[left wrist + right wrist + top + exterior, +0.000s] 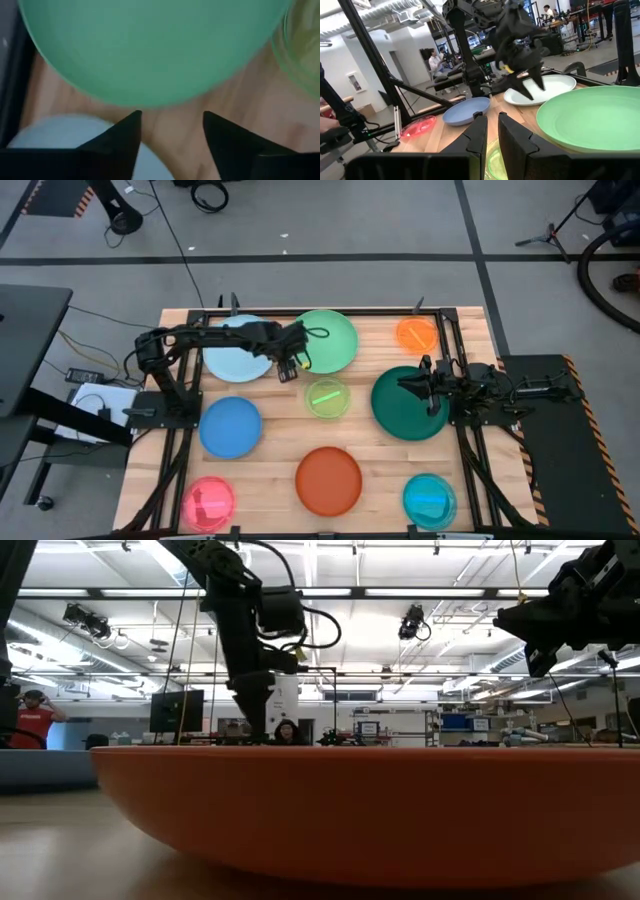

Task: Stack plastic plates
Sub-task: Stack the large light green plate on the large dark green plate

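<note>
My left gripper (291, 367) hangs open, fingers slanting down, over the bare wood between the light blue plate (236, 350) and the light green plate (328, 340). Its wrist view shows the light green plate's rim (150, 102) just beyond the fingertips, which touch nothing. My right gripper (412, 385) waits level above the dark green plate (408, 412), slightly open, with nothing in it. All the plates lie flat on the table: small lime (327, 397), small orange (417, 333), blue (230, 427), red-orange (328, 480), pink (208, 502), cyan (430, 500).
Black frame rails (180, 435) run along the table's left and right sides and its far edge. In the low view the red-orange plate (370, 810) fills the foreground. Bare wood (280, 405) lies between the plates. People show in the room behind.
</note>
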`<state>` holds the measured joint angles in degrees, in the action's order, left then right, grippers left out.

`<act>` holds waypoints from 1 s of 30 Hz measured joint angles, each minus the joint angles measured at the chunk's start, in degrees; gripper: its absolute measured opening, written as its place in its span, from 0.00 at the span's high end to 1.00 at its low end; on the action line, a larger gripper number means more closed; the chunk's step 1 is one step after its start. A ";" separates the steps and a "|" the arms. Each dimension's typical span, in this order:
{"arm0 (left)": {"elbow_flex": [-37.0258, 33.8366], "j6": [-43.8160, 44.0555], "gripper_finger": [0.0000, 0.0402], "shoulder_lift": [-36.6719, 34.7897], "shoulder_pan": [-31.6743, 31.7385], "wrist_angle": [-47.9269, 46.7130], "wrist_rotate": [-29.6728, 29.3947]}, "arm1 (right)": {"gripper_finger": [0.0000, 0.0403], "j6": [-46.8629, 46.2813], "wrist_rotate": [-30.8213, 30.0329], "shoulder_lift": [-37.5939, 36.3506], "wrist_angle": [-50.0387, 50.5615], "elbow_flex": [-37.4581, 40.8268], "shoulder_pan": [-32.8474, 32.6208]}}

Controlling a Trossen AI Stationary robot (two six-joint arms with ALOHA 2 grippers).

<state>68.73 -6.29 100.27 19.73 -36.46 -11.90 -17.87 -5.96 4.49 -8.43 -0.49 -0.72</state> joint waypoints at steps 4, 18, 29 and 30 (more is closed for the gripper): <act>0.00 -4.79 0.29 0.00 -0.49 3.95 0.41 | 0.86 0.00 0.00 0.00 -0.02 0.00 0.01; 0.00 -17.52 0.27 7.77 -3.15 9.99 1.83 | 0.86 0.00 0.01 0.02 -0.04 0.00 0.00; -0.02 -24.60 0.41 10.43 -1.95 8.99 1.59 | 0.86 0.00 0.02 0.01 -0.04 0.00 0.01; -0.01 -24.88 0.44 10.43 -1.95 9.42 1.57 | 0.86 0.00 0.02 0.00 -0.04 0.00 0.01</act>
<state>68.72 -31.17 110.69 17.78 -27.04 -10.33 -17.87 -5.93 4.49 -8.47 -0.49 -0.72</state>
